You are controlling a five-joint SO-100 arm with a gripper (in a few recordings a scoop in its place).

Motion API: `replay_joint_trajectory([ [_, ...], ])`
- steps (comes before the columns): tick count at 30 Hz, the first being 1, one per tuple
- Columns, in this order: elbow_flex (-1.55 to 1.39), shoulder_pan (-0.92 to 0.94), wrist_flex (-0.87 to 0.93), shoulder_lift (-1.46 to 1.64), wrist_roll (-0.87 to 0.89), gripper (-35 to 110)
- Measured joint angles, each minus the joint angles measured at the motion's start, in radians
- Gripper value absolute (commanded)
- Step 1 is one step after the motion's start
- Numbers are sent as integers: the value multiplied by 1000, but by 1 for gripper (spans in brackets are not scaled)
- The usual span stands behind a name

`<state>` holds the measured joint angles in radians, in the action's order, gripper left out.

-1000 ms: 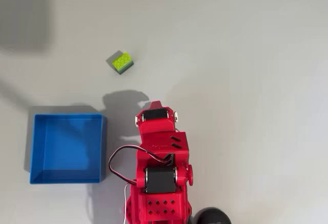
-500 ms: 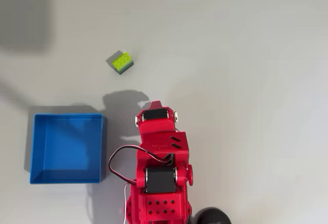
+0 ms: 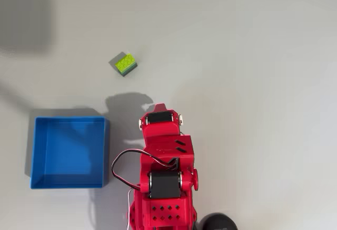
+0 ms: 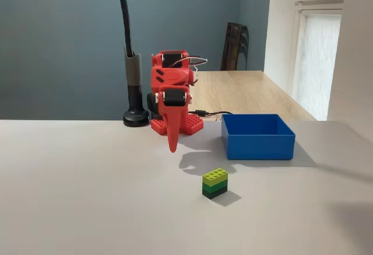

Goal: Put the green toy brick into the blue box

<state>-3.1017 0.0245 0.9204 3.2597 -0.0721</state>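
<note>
The green toy brick (image 3: pixel 125 63) (image 4: pixel 214 183) sits alone on the pale table, lime studs up, its sides darker. The blue box (image 3: pixel 107 151) (image 4: pixel 259 145) rests flat on the table with nothing inside. In the overhead view the box lies left of the red arm and the brick is up and to the left of the arm's front end. In the fixed view my red gripper (image 4: pixel 172 143) hangs pointing down at a slant, its fingers together in one narrow tip, holding nothing. It hovers above the table, behind and left of the brick and left of the box.
A black pole on a round black base (image 4: pixel 135 117) (image 3: pixel 216 223) stands beside the arm's red base (image 4: pixel 176 123). A wooden table (image 4: pixel 245 91) lies behind. Bare pale table surface surrounds the brick.
</note>
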Motion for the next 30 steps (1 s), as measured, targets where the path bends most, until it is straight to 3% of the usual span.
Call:
replay_joint_trajectory([
  [14,84,-29,0,-41,-51,0],
  [23,362,-100,12,-405,-60,0],
  [26,491,-117,57,-541,-46,22],
  [30,650,-143,156,-696,-38,31],
])
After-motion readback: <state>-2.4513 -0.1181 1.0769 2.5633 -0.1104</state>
